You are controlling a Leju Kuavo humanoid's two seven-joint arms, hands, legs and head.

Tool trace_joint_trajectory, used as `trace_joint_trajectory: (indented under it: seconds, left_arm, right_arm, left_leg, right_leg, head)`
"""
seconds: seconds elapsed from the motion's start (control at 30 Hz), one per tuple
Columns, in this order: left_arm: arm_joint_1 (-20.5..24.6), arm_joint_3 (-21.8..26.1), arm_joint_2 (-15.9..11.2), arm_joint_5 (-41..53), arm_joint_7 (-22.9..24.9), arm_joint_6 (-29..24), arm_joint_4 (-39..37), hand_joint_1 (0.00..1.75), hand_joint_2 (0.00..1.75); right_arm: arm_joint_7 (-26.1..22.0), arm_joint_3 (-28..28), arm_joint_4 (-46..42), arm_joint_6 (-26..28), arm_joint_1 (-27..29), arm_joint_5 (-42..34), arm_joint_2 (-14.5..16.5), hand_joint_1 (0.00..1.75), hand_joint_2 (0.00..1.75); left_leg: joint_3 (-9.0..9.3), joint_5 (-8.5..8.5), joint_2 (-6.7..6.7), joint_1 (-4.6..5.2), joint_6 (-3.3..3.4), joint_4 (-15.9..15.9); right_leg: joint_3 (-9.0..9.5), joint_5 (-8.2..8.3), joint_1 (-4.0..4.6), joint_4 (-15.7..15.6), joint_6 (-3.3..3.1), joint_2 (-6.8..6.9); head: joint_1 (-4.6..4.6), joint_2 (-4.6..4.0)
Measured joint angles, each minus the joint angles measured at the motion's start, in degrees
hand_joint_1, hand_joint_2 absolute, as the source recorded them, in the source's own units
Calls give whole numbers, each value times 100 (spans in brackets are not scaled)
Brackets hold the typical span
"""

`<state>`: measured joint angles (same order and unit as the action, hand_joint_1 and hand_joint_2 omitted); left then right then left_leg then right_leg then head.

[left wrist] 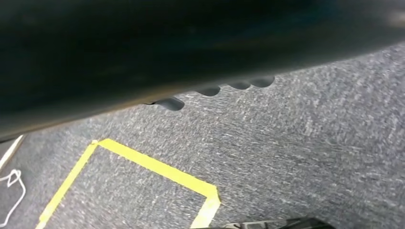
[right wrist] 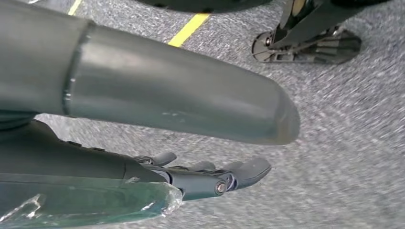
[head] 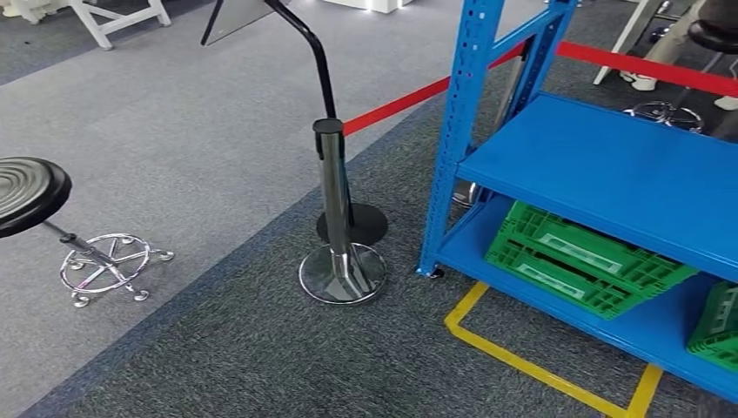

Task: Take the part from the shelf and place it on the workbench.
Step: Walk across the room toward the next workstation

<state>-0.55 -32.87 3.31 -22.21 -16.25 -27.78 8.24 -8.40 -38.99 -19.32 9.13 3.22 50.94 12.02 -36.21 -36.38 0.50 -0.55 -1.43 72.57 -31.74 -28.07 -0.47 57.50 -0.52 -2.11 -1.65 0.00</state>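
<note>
The blue steel shelf [head: 600, 174] carries at least three green lattice plastic crates [head: 579, 257] on its lower board; which part is meant cannot be told. The right hand [right wrist: 157, 124] hangs empty, fingers straight and apart; the left hand's [left wrist: 215, 88] fingers are unclear. One chrome barrier post [head: 335, 209] and two black stools [head: 35, 196] stand on grey carpet [head: 218, 348] marked with yellow tape [head: 540, 370].

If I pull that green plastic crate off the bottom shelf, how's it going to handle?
The green lattice-walled plastic crate looks stiff and probably light for its bulk, being mostly open ribbing. It sits in a stack on the blue metal lower shelf, so it may shift as it's dragged. Its openings should give fingers purchase. I can't see whether anything is inside.
</note>
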Motion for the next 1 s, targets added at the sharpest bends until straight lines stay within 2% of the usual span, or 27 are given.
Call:
trace_joint_trajectory:
  seconds: [0.03,0.07,0.1,0.13,0.17,0.2,0.27,0.3,0.33,0.4,0.43,0.47,0.5,0.53,0.57,0.6,0.63,0.67,0.7,0.77,0.8,0.87,0.9,0.93,0.97,1.0]
  left_arm:
    - [-3,0,-1,0,1,0,1,0,0]
    - [-4,0,-3,0,1,0,3,0,0]
    - [-3,0,-15,0,1,-1,4,0,0]
    - [-2,0,-24,0,1,-1,7,0,0]
    - [-2,-1,-33,0,1,-1,8,0,0]
    - [3,-1,-41,0,2,-1,10,0,0]
    - [14,-2,-40,0,4,1,21,0,0]
    - [18,-2,-40,0,4,1,28,0,0]
    - [15,-2,-40,1,4,0,34,0,0]
    - [0,-3,-38,1,5,1,41,0,0]
    - [-9,-4,-37,1,9,2,42,0,0]
    - [-14,-4,-36,1,13,2,42,0,0]
    - [-14,-4,-35,0,16,2,42,0,0]
    - [-13,-4,-34,0,20,1,42,0,0]
    - [-10,-4,-32,0,20,1,43,0,0]
    - [-8,-4,-32,0,20,0,43,0,0]
    - [-10,-4,-33,0,20,-1,44,0,0]
    - [-10,-4,-36,0,20,-2,45,0,0]
    - [-5,-4,-40,-1,20,-2,45,0,0]
    - [9,-4,-44,-4,20,-3,50,0,0]
    - [16,-4,-45,-5,20,-3,54,0,0]
    - [13,-4,-45,-7,20,-2,61,0,0]
    - [5,-4,-45,-7,20,-2,61,0,0]
    - [-5,-4,-44,-7,20,-2,61,0,0]
    - [-17,-4,-43,-7,20,-2,61,0,0]
    - [-25,-4,-42,-7,20,-2,61,0,0]
  right_arm:
    - [1,-1,5,1,5,-2,-2,0,0]
    - [1,-2,12,1,7,-4,-3,0,0]
    - [1,-2,22,1,4,-7,-1,0,0]
    - [1,-2,32,2,-4,-12,2,0,0]
    - [1,-2,40,5,-11,-19,4,0,0]
    - [1,-2,49,8,-13,-27,7,0,0]
    - [2,-2,56,14,1,-39,7,0,0]
    - [2,-2,61,17,11,-43,8,0,0]
    - [4,-2,63,19,9,-46,8,0,0]
    - [8,-2,66,21,-14,-51,7,0,0]
    - [14,-2,66,20,-23,-52,7,0,0]
    - [23,-2,66,19,-20,-54,7,0,0]
    - [34,-2,66,17,-8,-54,7,0,0]
    - [46,-2,66,15,6,-54,7,0,0]
    - [57,-2,63,12,16,-54,6,0,0]
    - [63,-2,59,8,17,-54,6,0,0]
    - [67,-2,54,3,7,-54,6,0,0]
    - [69,-2,48,0,-3,-54,7,0,0]
    - [71,-2,44,-3,-8,-54,7,0,0]
    - [80,-2,40,-9,5,-55,7,0,0]
    - [88,-2,39,-14,18,-56,8,0,0]
    - [106,-3,26,-35,31,-59,8,0,0]
    - [113,-3,14,-47,33,-60,9,0,0]
    - [118,-3,2,-61,33,-61,9,0,0]
    - [123,-2,-8,-72,38,-62,9,0,0]
    - [130,-3,-15,-79,48,-62,9,0,0]
  left_leg:
    - [53,181,-21,1,25,-162]
    - [187,424,-84,4,64,-491]
    - [338,626,-216,7,119,-848]
    - [468,757,-340,6,169,-1156]
    - [554,802,-438,10,207,-1364]
    - [588,786,-482,17,233,-1455]
    - [621,791,-387,14,254,-1569]
    - [637,820,-326,4,268,-1623]
    - [655,847,-253,-8,285,-1676]
    - [671,863,-84,-12,307,-1720]
    - [668,859,6,-8,314,-1718]
    - [667,854,91,-6,312,-1716]
    - [667,848,170,-5,306,-1714]
    - [669,840,242,-7,294,-1710]
    - [681,826,308,-9,274,-1702]
    - [694,808,368,-3,245,-1687]
    - [704,779,421,12,206,-1661]
    - [714,755,469,29,169,-1638]
    - [723,739,514,44,135,-1622]
    - [746,719,593,38,81,-1612]
    - [749,670,544,21,50,-1578]
    - [623,395,302,-6,3,-1241]
    - [476,192,152,-12,-5,-891]
    - [292,9,68,-12,-2,-492]
    - [130,-98,27,-12,4,-158]
    - [31,-92,7,-10,16,18]
  right_leg:
    - [7,1,9,1,0,-87]
    - [17,3,17,1,2,-171]
    - [21,5,24,3,8,-243]
    - [16,7,29,11,20,-314]
    - [-6,14,23,18,42,-375]
    - [-34,27,11,19,77,-430]
    - [-104,55,-14,7,157,-505]
    - [-145,25,-12,44,192,-425]
    - [-231,-72,-8,181,220,-291]
    - [-531,-420,-9,781,271,28]
    - [-711,-592,-19,1152,299,103]
    - [-833,-681,-29,1420,325,140]
    - [-860,-668,-42,1507,349,166]
    - [-770,-554,-56,1371,368,198]
    - [-574,-377,-68,1043,381,263]
    - [-344,-227,-74,640,389,401]
    - [-141,-117,-73,304,368,515]
    - [-13,-68,-67,94,331,596]
    - [31,-66,-56,15,284,626]
    - [4,-54,-45,20,189,505]
    - [-2,-44,-47,17,153,451]
    - [11,-14,-59,4,86,337]
    - [2,-4,-56,5,64,271]
    - [-6,5,-49,7,47,196]
    - [-11,9,-41,9,37,115]
    - [-11,11,-31,10,33,29]
  head:
    - [-1,0]
    - [-2,0]
    - [-5,0]
    - [-8,0]
    - [-3,0]
    - [-2,0]
    - [8,0]
    - [2,0]
    - [-11,0]
    - [-34,0]
    - [-43,0]
    - [-41,0]
    - [-41,0]
    - [-44,0]
    - [-43,0]
    - [-46,0]
    - [-45,0]
    - [-33,0]
    - [-20,0]
    - [6,0]
    - [11,0]
    - [27,0]
    - [36,0]
    - [38,0]
    - [36,0]
    - [36,0]
